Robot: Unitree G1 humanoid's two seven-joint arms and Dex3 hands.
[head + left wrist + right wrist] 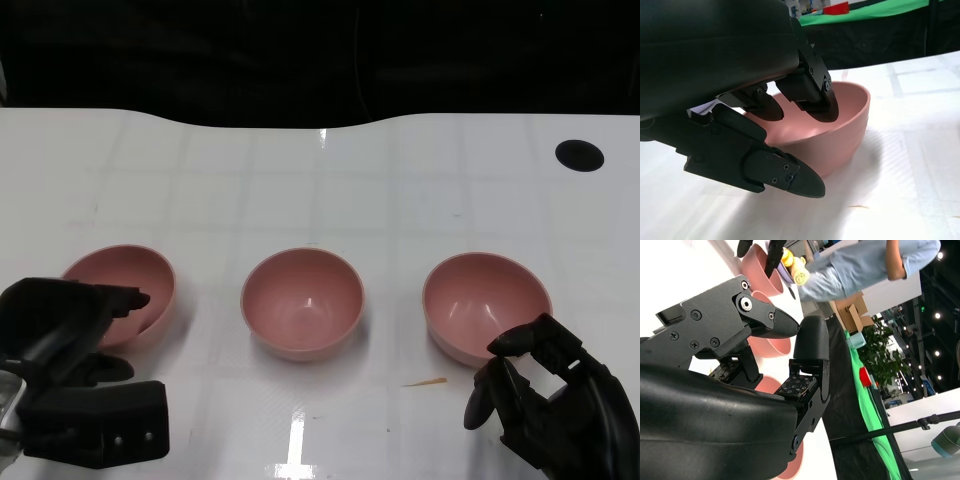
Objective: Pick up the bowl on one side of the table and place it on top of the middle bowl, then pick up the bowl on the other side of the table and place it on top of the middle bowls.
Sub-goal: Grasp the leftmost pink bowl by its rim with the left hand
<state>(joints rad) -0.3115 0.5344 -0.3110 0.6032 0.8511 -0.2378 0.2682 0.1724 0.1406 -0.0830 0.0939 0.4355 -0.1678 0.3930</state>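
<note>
Head view: my left hand (75, 330) straddles the left bowl (125, 290) rim, fingers spread; right hand (545, 395) closed, just short of the right bowl (485, 305). Left wrist view: fingers (815, 102) inside, thumb (785, 175) outside. I judge it rigid, light, slippery; pinch the rim.

Head view: taken from above, table (400, 180) faced downward, three bowls framed in row. Left wrist view: set low behind left hand (740, 100), close on left bowl (840, 130). Right wrist view: rotated sideways; same bowl row shared.
</note>
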